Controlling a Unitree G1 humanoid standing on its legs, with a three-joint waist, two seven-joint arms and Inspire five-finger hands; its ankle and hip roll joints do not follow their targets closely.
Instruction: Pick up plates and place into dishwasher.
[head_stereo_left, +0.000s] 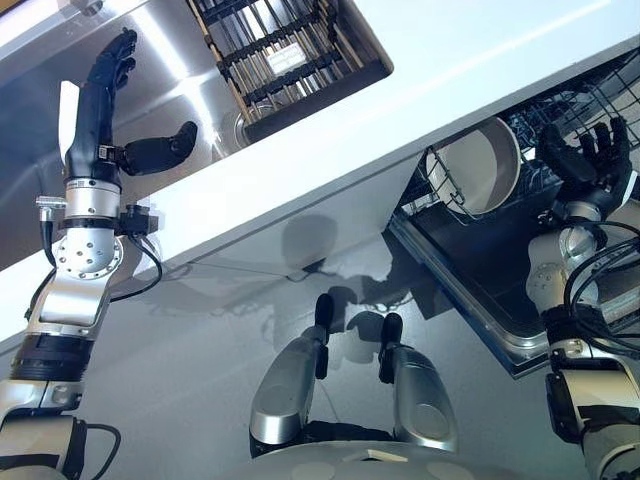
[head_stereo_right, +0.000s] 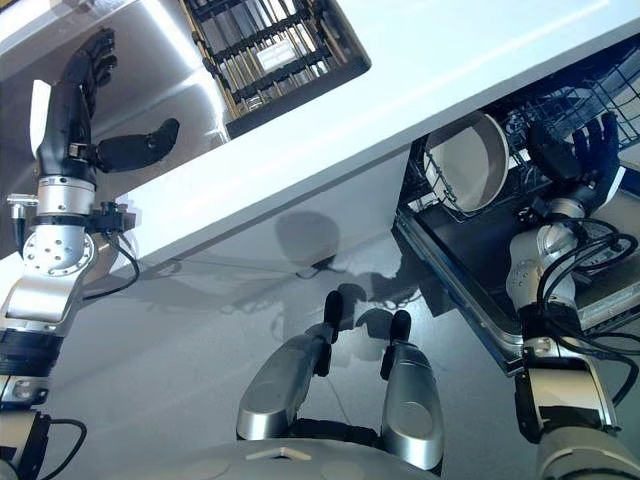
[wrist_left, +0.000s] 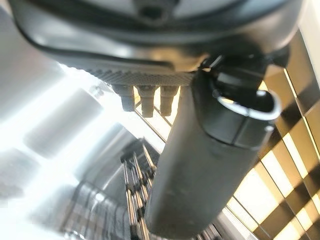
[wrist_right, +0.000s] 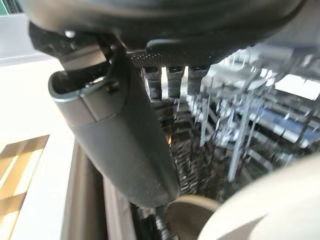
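White bench (head_stereo_left: 300, 170) runs across your view, with a dish rack (head_stereo_left: 290, 55) beyond it. Your right hand (head_stereo_left: 590, 155) hangs spread and empty beside a plate (head_stereo_left: 480, 165) standing in the dishwasher rack (head_stereo_left: 590, 100), so placing looks done. Your left hand (head_stereo_left: 110, 90), spread too, is over the sink.

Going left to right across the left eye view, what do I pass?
Left hand, open over the sink → dish rack in the sink → white plate standing in the dishwasher rack → right hand, open beside the plate.
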